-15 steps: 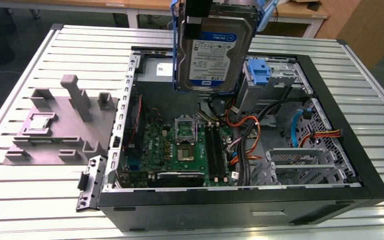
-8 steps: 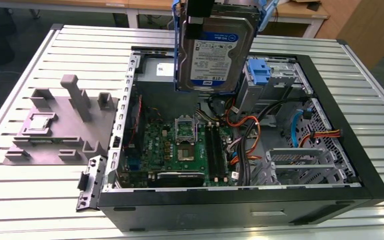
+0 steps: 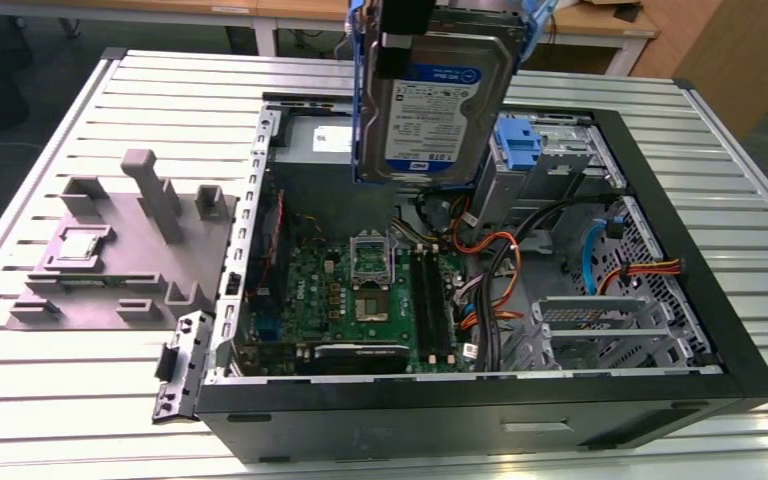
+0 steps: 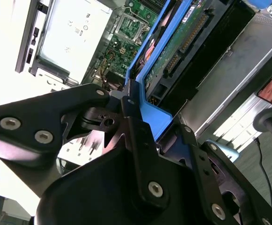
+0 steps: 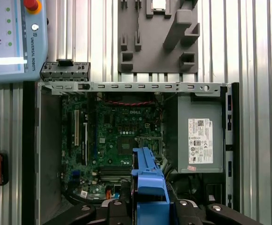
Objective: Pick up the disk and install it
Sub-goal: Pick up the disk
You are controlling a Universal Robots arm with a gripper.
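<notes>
The disk, a silver drive with a white and blue label in a blue plastic carrier, hangs upright above the back of the open computer case. My gripper holds it from above, shut on the carrier's upper edge. In the second wrist view the black fingers clamp the blue carrier, and the disk's green circuit board faces the camera. In the first wrist view the carrier sticks out from the gripper, over the motherboard.
A grey power-supply box sits in a case corner. A bare blue bracket and metal drive cages line the case's side at the exterior view's right, with orange and black cables. A grey fixture and a teach pendant lie on the slatted table.
</notes>
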